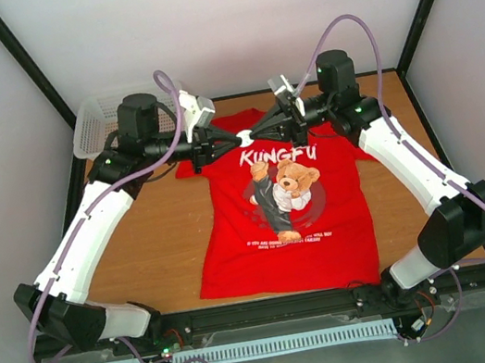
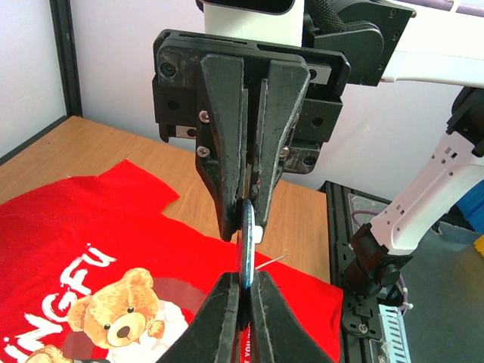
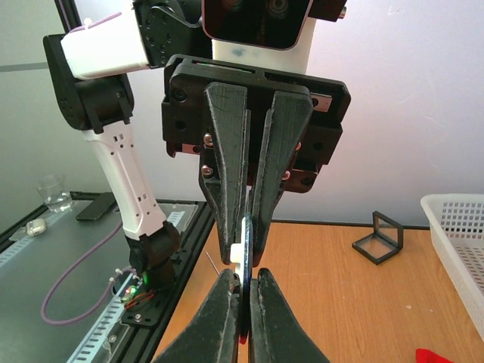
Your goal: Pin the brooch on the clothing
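Top external shows you white walls (image 1: pixel 223 16) and black frame posts (image 1: pixel 24 60) boxing in a brown wooden desk (image 1: pixel 159 243). The red T-shirt (image 1: pixel 237 258) lies flat on it, with its collar toward the far wall and its hem toward the arm bases. A white mesh basket (image 1: pixel 96 123) stands at the far left corner. Both arms reach inward, so the left tool (image 1: pixel 230 139) and the right tool (image 1: pixel 260 131) meet tip to tip over the shirt's collar end.

From up there you cannot make out what they hold. The wrist views show it: the brooch (image 2: pixel 247 246), a thin dark-blue disc seen edge-on, is pinched between both tools. Each tool is closed narrow on one edge of it, above the shirt. Its bare pin (image 2: pixel 274 261) sticks out sideways.

Only the right wrist view gives you a small black square frame (image 3: pixel 382 238) standing on the desk. It also shows a clear glass (image 3: pixel 51 193) on the grey surface beyond the desk edge.

You can read white "KUNGFU" lettering (image 1: pixel 266 154) above the kicking brown bear (image 1: pixel 292 187). The finer white lines under the bear are too small to read.
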Action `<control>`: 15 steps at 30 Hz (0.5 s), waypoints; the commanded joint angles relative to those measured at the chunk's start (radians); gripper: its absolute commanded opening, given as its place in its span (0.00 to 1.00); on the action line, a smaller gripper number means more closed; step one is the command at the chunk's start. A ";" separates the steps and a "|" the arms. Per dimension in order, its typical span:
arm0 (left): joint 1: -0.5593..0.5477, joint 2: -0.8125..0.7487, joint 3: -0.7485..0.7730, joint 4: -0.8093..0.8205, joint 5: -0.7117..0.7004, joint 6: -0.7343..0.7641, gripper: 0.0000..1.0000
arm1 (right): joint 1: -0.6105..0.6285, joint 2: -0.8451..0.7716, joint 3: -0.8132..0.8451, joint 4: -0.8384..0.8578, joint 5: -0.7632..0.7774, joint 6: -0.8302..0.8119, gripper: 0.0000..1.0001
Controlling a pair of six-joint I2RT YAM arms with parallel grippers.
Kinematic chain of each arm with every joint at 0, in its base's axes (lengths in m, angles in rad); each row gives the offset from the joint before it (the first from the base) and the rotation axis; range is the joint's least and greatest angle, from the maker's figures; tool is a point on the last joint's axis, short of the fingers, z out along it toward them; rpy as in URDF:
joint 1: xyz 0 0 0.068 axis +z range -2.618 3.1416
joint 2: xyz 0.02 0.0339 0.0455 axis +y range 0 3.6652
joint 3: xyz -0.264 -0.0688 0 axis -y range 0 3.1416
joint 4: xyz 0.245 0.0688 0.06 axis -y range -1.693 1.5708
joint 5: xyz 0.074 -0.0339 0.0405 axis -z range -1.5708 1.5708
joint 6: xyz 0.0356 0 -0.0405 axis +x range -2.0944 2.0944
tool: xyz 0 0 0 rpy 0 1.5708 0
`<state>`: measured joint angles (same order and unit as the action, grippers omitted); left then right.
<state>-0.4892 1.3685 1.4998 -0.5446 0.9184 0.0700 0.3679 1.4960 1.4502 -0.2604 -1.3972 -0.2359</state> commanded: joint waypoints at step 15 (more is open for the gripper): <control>-0.005 -0.001 0.054 0.031 -0.063 -0.016 0.01 | 0.012 -0.012 0.017 -0.023 0.086 0.000 0.22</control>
<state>-0.4892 1.3716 1.5021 -0.5461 0.9127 0.0666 0.3702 1.4960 1.4506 -0.2794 -1.3750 -0.2501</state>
